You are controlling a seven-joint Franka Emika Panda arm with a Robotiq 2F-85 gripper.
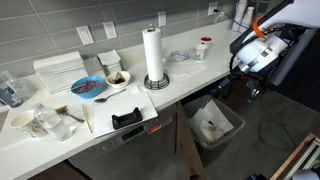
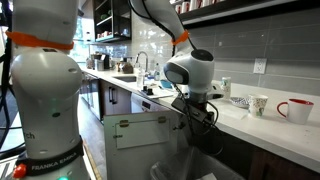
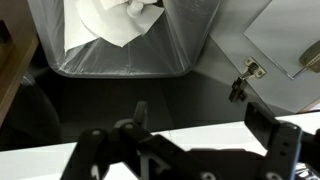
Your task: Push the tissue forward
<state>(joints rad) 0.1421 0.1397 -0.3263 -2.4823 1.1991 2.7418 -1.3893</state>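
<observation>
The tissue [image 1: 99, 115] is a flat white square lying on the white counter [image 1: 190, 70] near its front edge, beside the paper-towel roll. My gripper [image 1: 244, 88] hangs by the counter's front edge, above the floor beside a trash bin [image 1: 213, 125]. It also shows in an exterior view [image 2: 196, 110]. In the wrist view the two fingers [image 3: 200, 112] stand wide apart with nothing between them. The tissue is out of view there.
A tall paper-towel roll [image 1: 153, 55], a blue bowl [image 1: 88, 87], a white bowl [image 1: 117, 78], napkin stacks [image 1: 60, 70] and a black object [image 1: 126, 118] stand on the counter. The lined bin [image 3: 120, 50] holds crumpled white paper. Mugs [image 2: 293, 110] sit at the counter's end.
</observation>
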